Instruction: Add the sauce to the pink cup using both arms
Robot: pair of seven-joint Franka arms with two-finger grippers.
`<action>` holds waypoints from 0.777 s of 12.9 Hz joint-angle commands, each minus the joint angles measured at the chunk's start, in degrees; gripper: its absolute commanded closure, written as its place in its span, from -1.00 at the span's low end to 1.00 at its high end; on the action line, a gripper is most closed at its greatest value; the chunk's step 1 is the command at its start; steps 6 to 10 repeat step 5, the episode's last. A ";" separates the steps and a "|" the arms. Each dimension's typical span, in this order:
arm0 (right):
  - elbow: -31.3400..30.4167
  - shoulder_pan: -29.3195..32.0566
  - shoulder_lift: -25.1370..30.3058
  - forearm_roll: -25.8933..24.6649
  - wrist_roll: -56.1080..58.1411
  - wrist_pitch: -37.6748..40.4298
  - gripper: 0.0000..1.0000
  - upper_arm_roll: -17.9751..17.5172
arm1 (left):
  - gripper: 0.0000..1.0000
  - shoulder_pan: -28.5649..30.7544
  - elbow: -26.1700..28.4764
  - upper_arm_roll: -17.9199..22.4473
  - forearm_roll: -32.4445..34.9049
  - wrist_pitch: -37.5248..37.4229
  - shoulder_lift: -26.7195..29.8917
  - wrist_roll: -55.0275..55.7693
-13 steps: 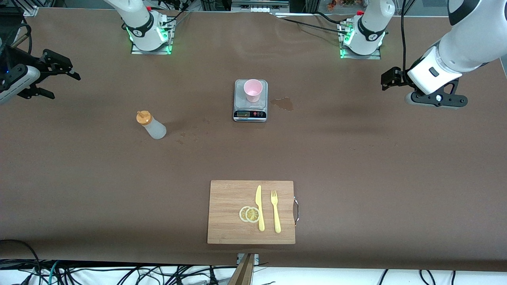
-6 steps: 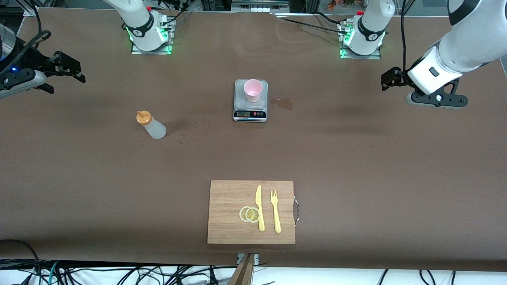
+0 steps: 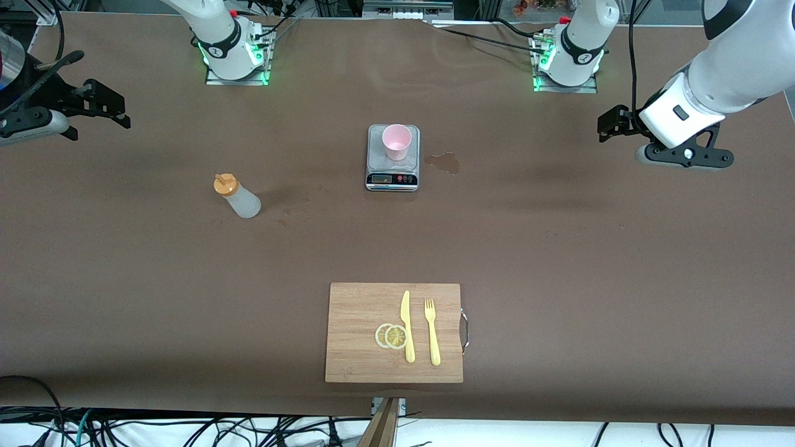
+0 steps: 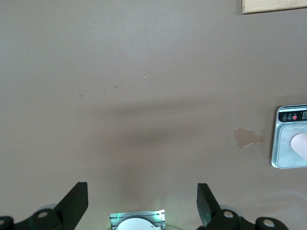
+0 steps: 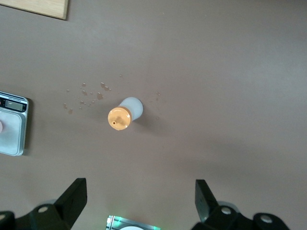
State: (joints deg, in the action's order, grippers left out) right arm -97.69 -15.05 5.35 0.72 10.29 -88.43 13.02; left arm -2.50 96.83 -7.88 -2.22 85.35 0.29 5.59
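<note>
On the scale: the pink cup [image 3: 397, 141] is standing upright on the grey kitchen scale [image 3: 392, 174], near the middle of the brown table [image 3: 559, 261]; the cup is looking empty from above.
Sauce: the sauce [image 3: 237, 195] is standing on the table toward the right arm's end, well apart from the scale and a little nearer to the front camera than the cup. Its orange nozzle cap [image 5: 119, 118] is pointing up, as the right wrist view is showing, and small droplets are lying on the table near it.
Right gripper: the right gripper [image 3: 102, 105] is hanging over the table edge at the right arm's end, well apart from the sauce. Its fingers [image 5: 72, 196] are standing spread wide and are holding nothing.
Left gripper: the left gripper [image 3: 612, 124] is hanging over the table at the left arm's end, well apart from the cup. Its fingers [image 4: 74, 200] are also spread wide and are holding nothing.
Spill: a small wet stain [image 3: 444, 162] is lying on the table just beside the scale, toward the left arm's end.
Cutting board: a wooden cutting board [image 3: 354, 310] is lying near the table edge closest to the front camera; it is carrying a yellow knife [image 3: 407, 326], a yellow fork [image 3: 431, 332] and two lemon slices [image 3: 391, 336] touching the knife.
</note>
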 commanded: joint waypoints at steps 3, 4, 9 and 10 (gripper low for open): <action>0.57 -0.60 0.54 -1.78 -2.65 1.33 -1.00 -0.45 | -1.00 0.30 -1.29 -0.21 0.63 -0.45 -0.38 -0.23; 0.92 -0.60 0.54 -2.47 -2.65 1.24 -1.00 -0.88 | -1.00 0.30 -1.29 -0.21 0.63 -0.45 -0.38 -0.14; 0.92 -0.60 0.54 -2.92 -2.65 1.24 -1.00 -0.89 | -1.00 0.30 -1.29 -0.21 0.55 -0.45 -0.38 0.12; 0.92 -0.60 0.54 -2.92 -2.65 1.24 -1.00 -0.89 | -1.00 0.30 -1.29 -0.21 0.55 -0.45 -0.38 0.12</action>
